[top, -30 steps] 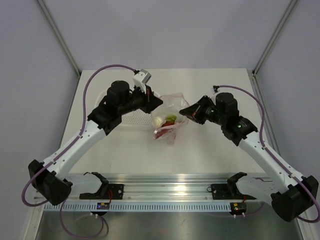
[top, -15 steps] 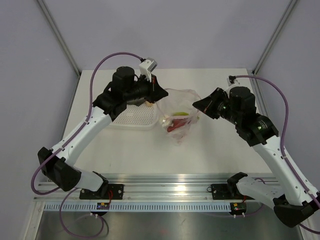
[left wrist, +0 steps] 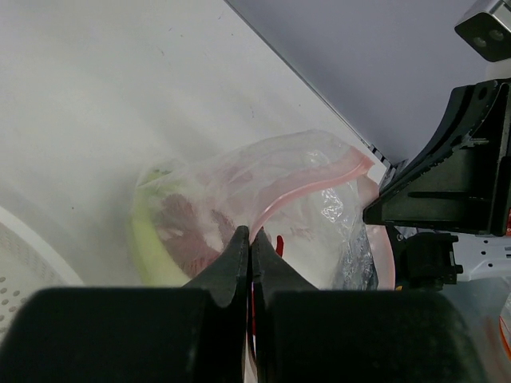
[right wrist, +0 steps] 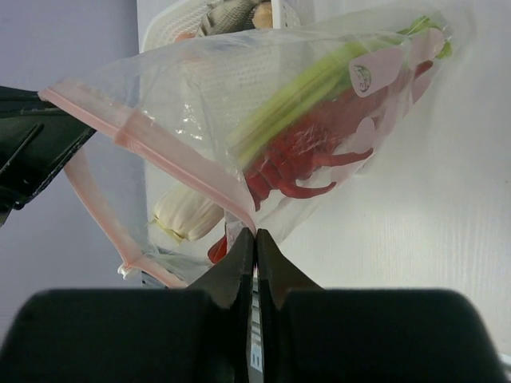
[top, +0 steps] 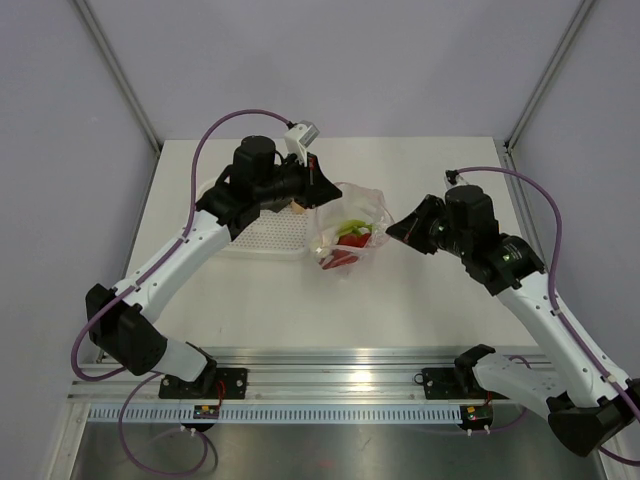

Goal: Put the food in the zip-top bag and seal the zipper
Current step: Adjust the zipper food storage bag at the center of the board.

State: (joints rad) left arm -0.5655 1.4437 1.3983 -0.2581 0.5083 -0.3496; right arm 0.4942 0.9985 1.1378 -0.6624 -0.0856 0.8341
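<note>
Writing: only a small pale label (right wrist: 363, 76) w/ a round emblem on the zip-top bag (right wrist: 263, 104). It's too small to read, and showing in the right wrist view only.

Bag is hanging stretched btwn both grippers over the table (top: 420, 180), just right of the white perforated basket (top: 262, 236). Its mouth is gaping, w/ the two lips of the pink zipper (right wrist: 160, 148) standing apart.

Inside the bag:
- Red chili peppers are lying against the film.
- Green veg (right wrist: 319, 84) is lying lengthwise above the chili peppers.
- A pale ribbed piece (right wrist: 184, 211) is showing btwn the lips.

The basket's rim is peeking in at the top of the right wrist view, w/ a grey fish (right wrist: 227, 12) and a peach-coloured bit in it.

Left gripper (left wrist: 250, 239): fingers are pressing together, pinching the bag's film right at the zipper strip. Right gripper (right wrist: 255, 237): fingers are likewise together, nipping the zipper edge at the opposite side.

Views:
- Top view is giving the layout, both arms reaching in toward the bag, but the contents are only red/green blurs there.
- Left wrist view is showing the zipper curving away toward the right arm's black housing, plus a sliver of basket at lower left. The food is just smeared colour through the film.
- Right wrist view alone is resolving the chili peppers' tips, the label and the basket's contents.
</note>
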